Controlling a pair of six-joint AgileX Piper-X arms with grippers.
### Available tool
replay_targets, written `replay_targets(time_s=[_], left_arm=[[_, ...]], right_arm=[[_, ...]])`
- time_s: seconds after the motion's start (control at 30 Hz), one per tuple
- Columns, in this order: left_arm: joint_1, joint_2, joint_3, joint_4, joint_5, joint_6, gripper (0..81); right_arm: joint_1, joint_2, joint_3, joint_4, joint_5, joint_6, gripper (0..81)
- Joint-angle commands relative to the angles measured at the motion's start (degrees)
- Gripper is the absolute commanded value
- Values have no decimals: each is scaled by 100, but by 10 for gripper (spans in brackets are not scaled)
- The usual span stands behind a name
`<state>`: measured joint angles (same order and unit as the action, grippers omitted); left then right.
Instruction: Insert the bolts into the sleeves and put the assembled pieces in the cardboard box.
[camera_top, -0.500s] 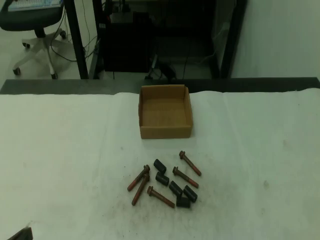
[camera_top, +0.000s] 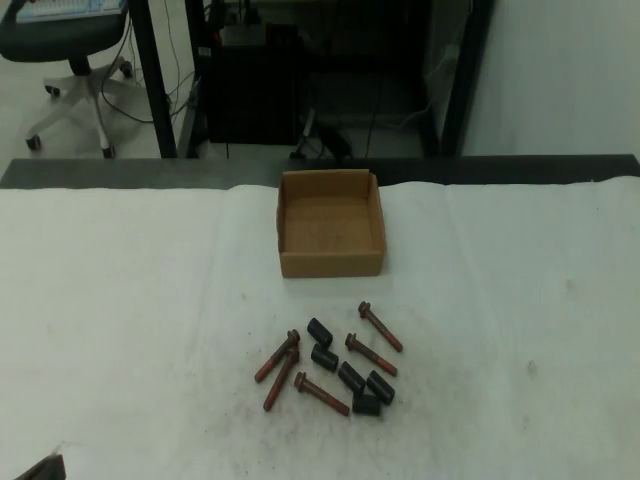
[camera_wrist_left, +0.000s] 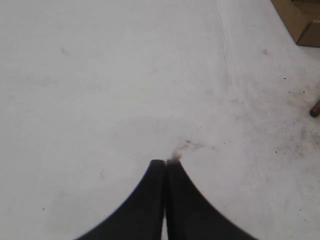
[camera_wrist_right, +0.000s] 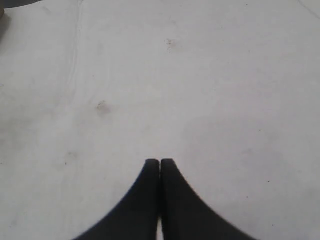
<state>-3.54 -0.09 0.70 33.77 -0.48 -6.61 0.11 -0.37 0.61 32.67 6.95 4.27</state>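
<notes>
1. Lying loose on the cloth (camera_top: 120, 300), bolts (camera_top: 322, 394) and sleeves (camera_top: 324, 357) cluster near the cardboard box (camera_top: 331, 222); none looks joined, so the first insertion seems not yet begun.
2. Over the cloth hangs the left gripper (camera_wrist_left: 165, 162), pressed together.
3. Likewise pressed together is the right gripper (camera_wrist_right: 159, 161); next, each should spread and reach a bolt and a sleeve.

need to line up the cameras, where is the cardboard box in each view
high view: cardboard box mid-bench, beyond the bolts and sleeves.
left wrist view: one corner of it at the picture's edge, far ahead of the shut left pincer.
right wrist view: a brown sliver at the edge, too small to tell.
shared landmark: the white cloth under everything.
</notes>
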Motion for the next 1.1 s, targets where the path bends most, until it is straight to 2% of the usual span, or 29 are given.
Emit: replay_targets(time_s=[0.0,0.77,0.9,1.07], left_arm=[[8,-174,151,-29,-28,18,3],[8,9,-70,-63,-12,-9,3],[8,9,-70,-577,896,-981,3],[8,9,-70,-1297,1948,-1330,3]], right_arm=[[-1,-190,181,-40,3,0,2],[-1,37,-61,-305,-83,158,2],[-1,37,-61,-1520,-660,1224,2],[-1,37,-61,-2834,-695,1291,2]])
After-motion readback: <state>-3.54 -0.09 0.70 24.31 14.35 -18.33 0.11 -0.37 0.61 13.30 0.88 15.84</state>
